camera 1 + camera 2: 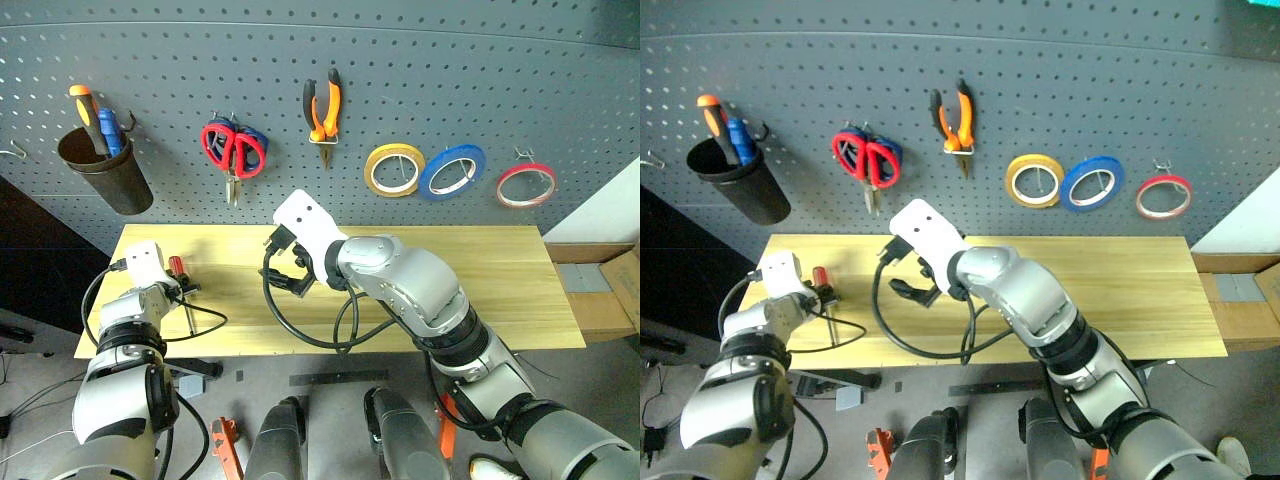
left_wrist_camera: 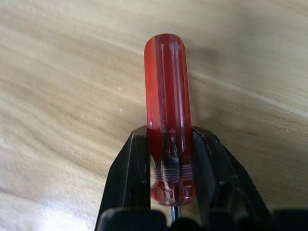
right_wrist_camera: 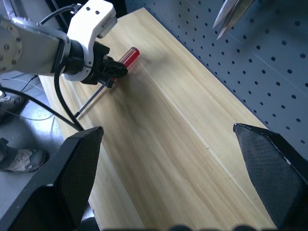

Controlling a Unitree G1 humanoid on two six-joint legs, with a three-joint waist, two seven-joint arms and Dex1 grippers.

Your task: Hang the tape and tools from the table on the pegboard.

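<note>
Step in hand: pickup of last tool. Left gripper [image 2: 171, 144] jaws pinching screwdriver [image 2: 168, 96] at handle's base, screwdriver lying on worktop [image 1: 480, 290] near left end. Right gripper [image 3: 168, 192] jaws spread, empty, hovering mid-worktop. Tape [image 1: 526, 185], pliers [image 1: 322, 110], scissors [image 1: 232, 150] already on pegboard [image 1: 450, 80]. Next: lift, carry to free hook or cup. Left wrist view shows pinch close up; right wrist view shows bare shaft behind jaws.

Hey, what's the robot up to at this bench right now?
It is hanging tools on the pegboard. The left gripper is shut on the red-handled screwdriver, which lies on the table. The right gripper hangs open over the tabletop, holding nothing. The red tape, red scissors and pliers already hang on the board.
</note>
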